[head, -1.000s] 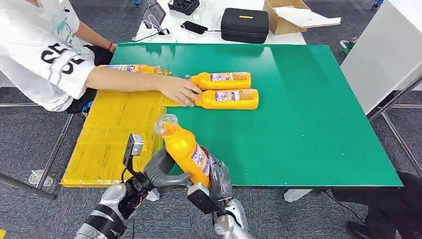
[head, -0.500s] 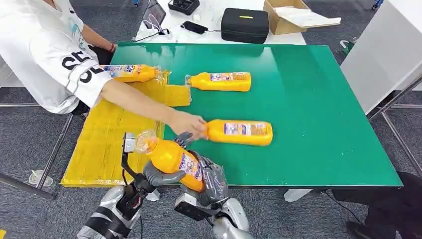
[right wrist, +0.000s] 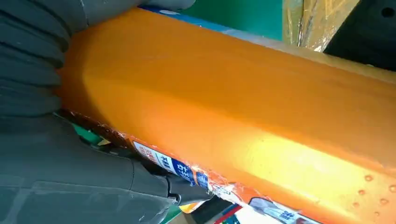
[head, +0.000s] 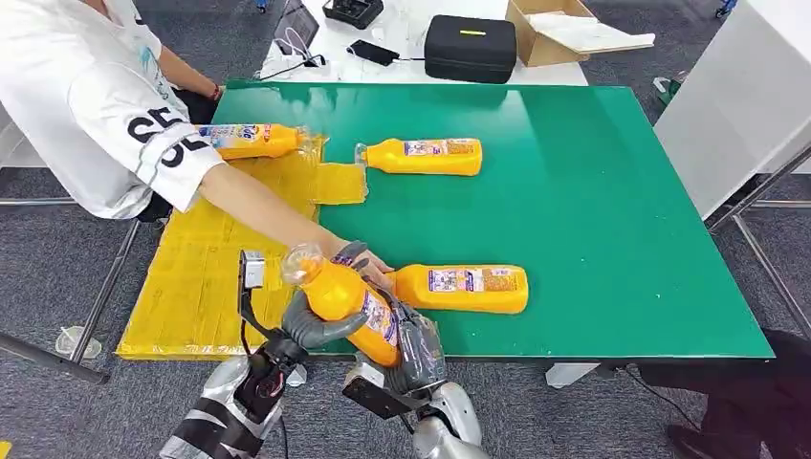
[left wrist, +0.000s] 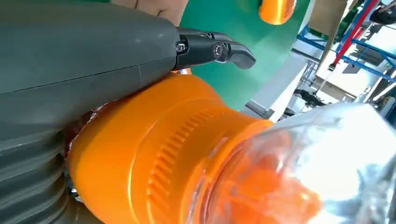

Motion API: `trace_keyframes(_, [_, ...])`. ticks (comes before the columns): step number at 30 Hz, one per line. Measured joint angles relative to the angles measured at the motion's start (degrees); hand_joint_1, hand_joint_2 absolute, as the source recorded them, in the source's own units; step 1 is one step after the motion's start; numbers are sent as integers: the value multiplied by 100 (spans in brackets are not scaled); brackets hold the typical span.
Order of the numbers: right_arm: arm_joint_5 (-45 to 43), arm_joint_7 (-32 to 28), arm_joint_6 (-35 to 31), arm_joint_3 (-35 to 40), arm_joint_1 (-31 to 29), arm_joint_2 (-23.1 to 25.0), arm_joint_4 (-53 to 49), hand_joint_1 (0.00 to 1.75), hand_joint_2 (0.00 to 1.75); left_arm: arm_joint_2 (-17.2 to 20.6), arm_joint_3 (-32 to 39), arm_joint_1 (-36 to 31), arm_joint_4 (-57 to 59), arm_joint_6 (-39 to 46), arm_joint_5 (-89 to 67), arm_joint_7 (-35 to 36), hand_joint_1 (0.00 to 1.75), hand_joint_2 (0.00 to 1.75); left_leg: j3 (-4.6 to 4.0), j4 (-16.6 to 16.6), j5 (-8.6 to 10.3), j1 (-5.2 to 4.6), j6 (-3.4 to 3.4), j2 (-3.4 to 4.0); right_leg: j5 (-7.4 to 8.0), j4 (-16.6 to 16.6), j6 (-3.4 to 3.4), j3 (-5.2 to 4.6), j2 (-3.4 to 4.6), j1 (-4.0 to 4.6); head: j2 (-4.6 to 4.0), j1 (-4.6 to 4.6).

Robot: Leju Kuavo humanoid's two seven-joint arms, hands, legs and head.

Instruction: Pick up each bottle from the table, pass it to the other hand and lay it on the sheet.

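We hold the orange plastic bottle (head: 350, 302) tilted between both hands, left hand (head: 308, 327) wrapping its neck, right hand (head: 413, 352) gripping its base.

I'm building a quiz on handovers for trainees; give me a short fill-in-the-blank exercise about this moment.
1. Both the left hand and the right hand grip one orange plastic bottle with a ____ cap.
2. The person's hand touches a lying orange bottle on the ____ table.
3. One labelled orange bottle lies on the ____ sheet.

Missing words: clear; green; yellow
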Motion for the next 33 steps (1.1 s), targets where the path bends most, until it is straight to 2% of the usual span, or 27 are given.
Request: trace_keyframes(33, [522,243,-4,-310,90,17,-452,175,175,-79,-11,104,-269,-162,-107,-20,175,175,1,0,0,0,0,0,0,0,0,0,0,0,0,2])
